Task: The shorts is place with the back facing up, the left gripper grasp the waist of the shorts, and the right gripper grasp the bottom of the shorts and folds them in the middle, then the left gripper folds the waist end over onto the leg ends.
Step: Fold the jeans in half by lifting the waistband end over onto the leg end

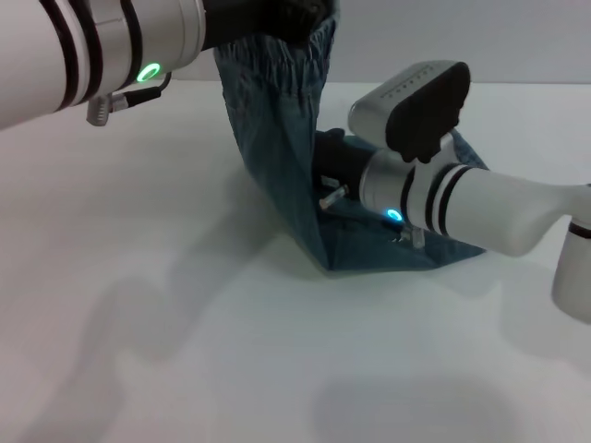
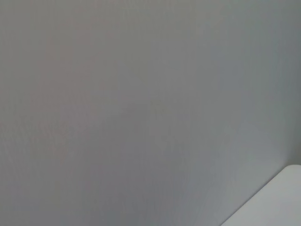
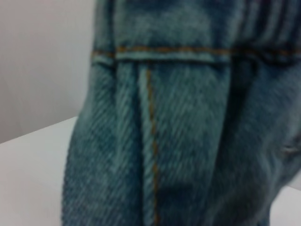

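Slippage worried me: left gripper (image 1: 277,20) jaws held the waist of the shorts (image 1: 282,57) aloft, right gripper (image 1: 334,171) jaws hidden, undeterminable.

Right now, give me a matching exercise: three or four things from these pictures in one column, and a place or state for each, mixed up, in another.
Things:
1. left gripper
2. right gripper
3. waist of the shorts
4. table

Places or states:
A. white, with the low end of the shorts lying on it
B. lifted up, gathered and crinkled
C. low, against the denim near the table
D. raised, at the top of the hanging denim

Pairs: 1-D, 2-C, 3-B, 4-A
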{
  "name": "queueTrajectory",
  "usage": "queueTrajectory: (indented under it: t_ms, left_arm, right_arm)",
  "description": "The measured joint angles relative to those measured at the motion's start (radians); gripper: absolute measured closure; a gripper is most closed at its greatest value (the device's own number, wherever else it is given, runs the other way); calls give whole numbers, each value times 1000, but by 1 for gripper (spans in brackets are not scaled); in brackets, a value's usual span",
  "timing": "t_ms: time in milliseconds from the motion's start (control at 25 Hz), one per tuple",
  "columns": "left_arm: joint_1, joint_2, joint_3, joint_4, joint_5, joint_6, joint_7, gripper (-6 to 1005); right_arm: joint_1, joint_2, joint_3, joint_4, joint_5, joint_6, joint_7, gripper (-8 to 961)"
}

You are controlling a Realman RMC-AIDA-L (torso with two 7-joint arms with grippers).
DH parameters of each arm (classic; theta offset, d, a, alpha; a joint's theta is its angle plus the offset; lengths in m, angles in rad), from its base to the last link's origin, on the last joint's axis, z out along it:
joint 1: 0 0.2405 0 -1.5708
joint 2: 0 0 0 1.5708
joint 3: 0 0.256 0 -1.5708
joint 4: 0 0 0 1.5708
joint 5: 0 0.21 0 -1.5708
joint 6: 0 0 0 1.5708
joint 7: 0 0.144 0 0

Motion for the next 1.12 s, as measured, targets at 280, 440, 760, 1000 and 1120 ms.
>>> queueTrajectory:
  t_ms: [280,440,760,1000,1120]
  left_arm:
    - [4,1,-1,5,0,0,0,996]
    - [7,1,-1,8,0,1,0,988]
    - [7,0,43,25,-2,32,2,973]
    - [2,-1,72,64,-22,87,1,961]
    - [-2,-1,100,113,-47,150,2,955]
  right_arm:
    - [-54,-5,33,28,-1,-35,-8,955]
    - [-133,-9,109,54,-9,-31,-39,955]
    - [-237,-14,239,82,-12,-38,-90,955]
    - [-367,-15,390,151,-12,-34,-227,955]
    - [-472,-19,442,246,-14,-27,-254,955]
